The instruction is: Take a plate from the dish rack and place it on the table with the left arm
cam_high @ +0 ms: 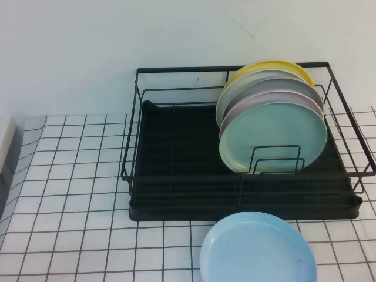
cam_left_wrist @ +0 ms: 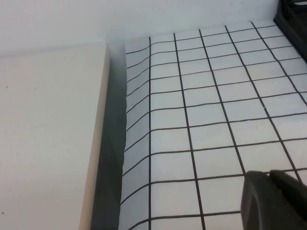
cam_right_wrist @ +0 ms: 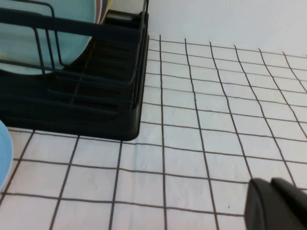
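I see the surface (cam_high: 70,194) first: white, flat, ruled in a thin black grid. On it sits the rack (cam_high: 235,200), black wire with a solid drip tray and upright dividers. Several round plates stand on edge in its right half, leaning back; the front one is the plate (cam_high: 273,138) I want, mint green, matte, faintly speckled, with a raised rim. A blue plate (cam_high: 257,249) lies flat just in front of the rack.

Neither arm shows from above. The left pincer (cam_left_wrist: 274,199) hovers low over bare surface near its left edge, well away from the rack, clenched and empty. Of the right pincer (cam_right_wrist: 278,203) I see only a dark tip beyond the rack's right end; it is closed and empty.

My worries: the smooth rim could slip from the pincer, the plate could catch a divider or drag its neighbour out, and the blue plate crowds the nearest landing spot.
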